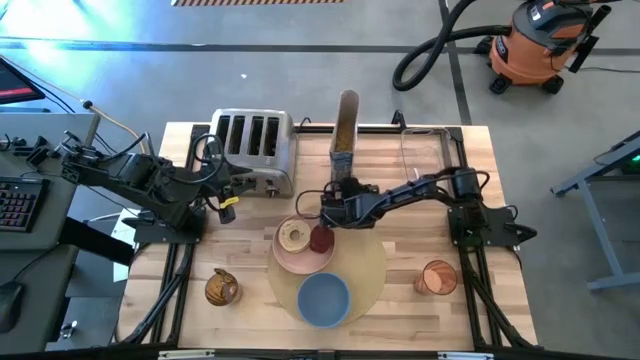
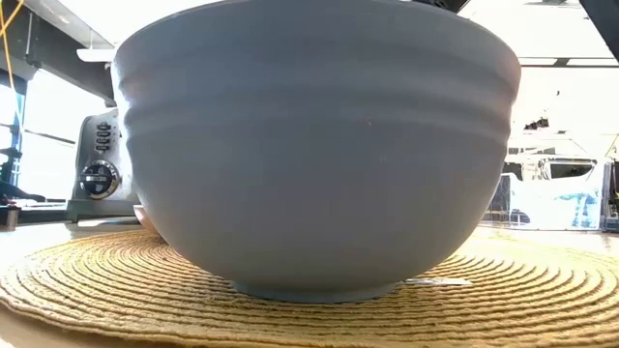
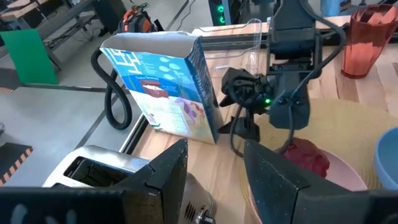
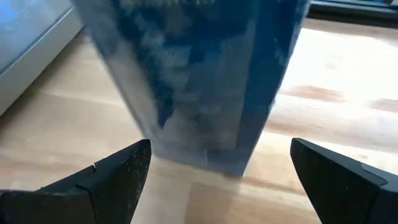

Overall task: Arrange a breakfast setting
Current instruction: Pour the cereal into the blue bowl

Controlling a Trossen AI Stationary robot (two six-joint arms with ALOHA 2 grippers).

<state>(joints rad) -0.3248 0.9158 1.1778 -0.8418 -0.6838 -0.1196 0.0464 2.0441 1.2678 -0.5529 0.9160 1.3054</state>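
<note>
A round tan placemat (image 1: pixel 368 272) lies at the table's near middle. On it sit a pink plate (image 1: pixel 300 258) holding a tan bagel (image 1: pixel 293 236) and a red fruit (image 1: pixel 321 240), and a blue bowl (image 1: pixel 323 298), which fills the low view (image 2: pixel 319 145). A blue cereal box (image 1: pixel 345 130) stands upright on the table behind the mat. My right gripper (image 4: pixel 217 180) is open, low over the table, just short of the box's base (image 4: pixel 205 155), touching nothing. My left gripper (image 3: pixel 214 180) is open and empty beside the toaster's front. No spoon shows plainly.
A steel four-slot toaster (image 1: pixel 252 148) stands at the far left. A clear container (image 1: pixel 425 150) stands at the far right. A pink cup (image 1: pixel 437 277) stands to the right of the mat, and a small brown round thing (image 1: pixel 221 288) lies near left.
</note>
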